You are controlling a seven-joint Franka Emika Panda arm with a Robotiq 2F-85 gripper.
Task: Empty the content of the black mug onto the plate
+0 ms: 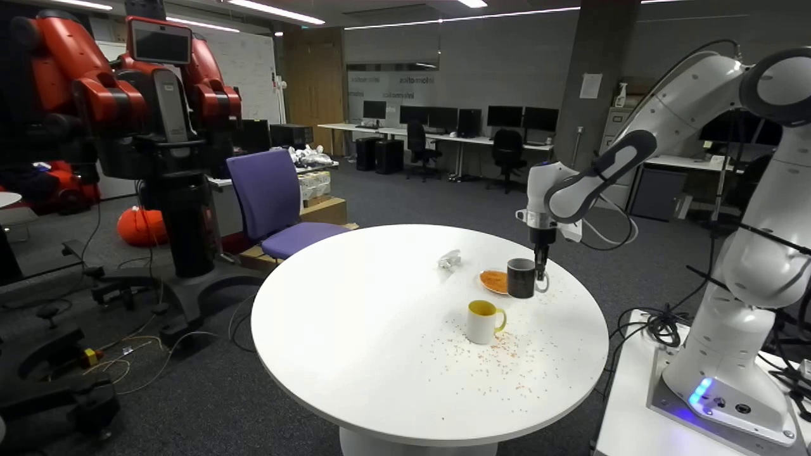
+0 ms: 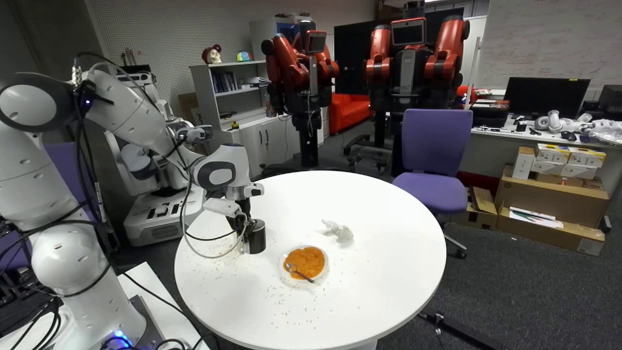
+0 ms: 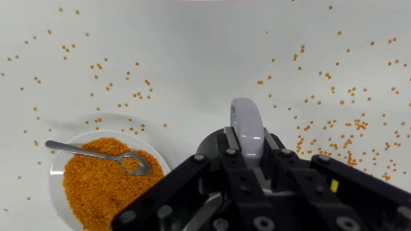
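The black mug [image 1: 521,278] [image 2: 257,238] appears upright, its pale handle [image 3: 247,125] gripped between the two fingers. My gripper [image 1: 540,273] [image 3: 250,138] points straight down and is shut on that handle. Much of the dark mug body [image 3: 208,146] is hidden under the fingers in the wrist view, and its contents do not show. I cannot tell whether its base touches the table. Close beside the mug lies the plate [image 2: 326,266] [image 3: 56,189], white-rimmed and covered with orange grains [image 3: 102,183]. A spoon [image 3: 96,154] rests on those grains.
A white cup with a yellow inside [image 1: 480,326] stands in front of the plate in an exterior view. Behind the plate lies a crumpled clear wrapper [image 1: 450,258] [image 2: 338,231]. Loose grains [image 1: 500,354] are scattered over the round white table [image 1: 342,316]. A purple chair [image 2: 430,194] is by the table's edge.
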